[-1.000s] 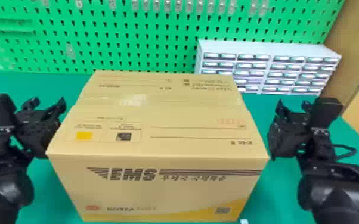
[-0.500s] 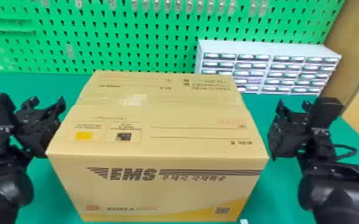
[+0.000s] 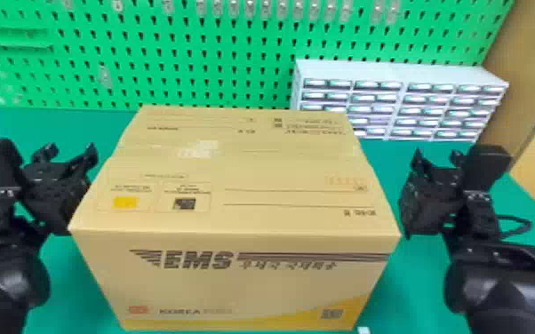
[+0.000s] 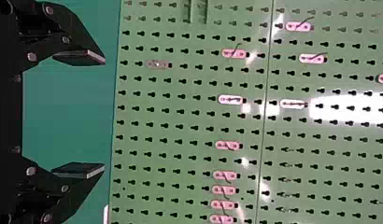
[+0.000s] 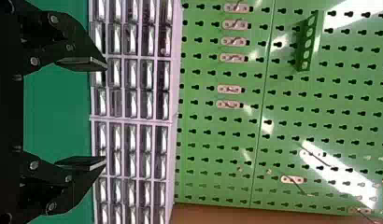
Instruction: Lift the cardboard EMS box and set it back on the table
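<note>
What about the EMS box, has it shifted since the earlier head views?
No. The EMS box sits as before against the drawer cabinet behind it, its back right corner still covering the drawer cabinet's lower left corner.

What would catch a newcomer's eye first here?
Probably the big cardboard EMS box, sitting closed on the green table in the middle of the head view. Next, the left gripper and right gripper, open on either side of it, and the bright green pegboard behind.
</note>
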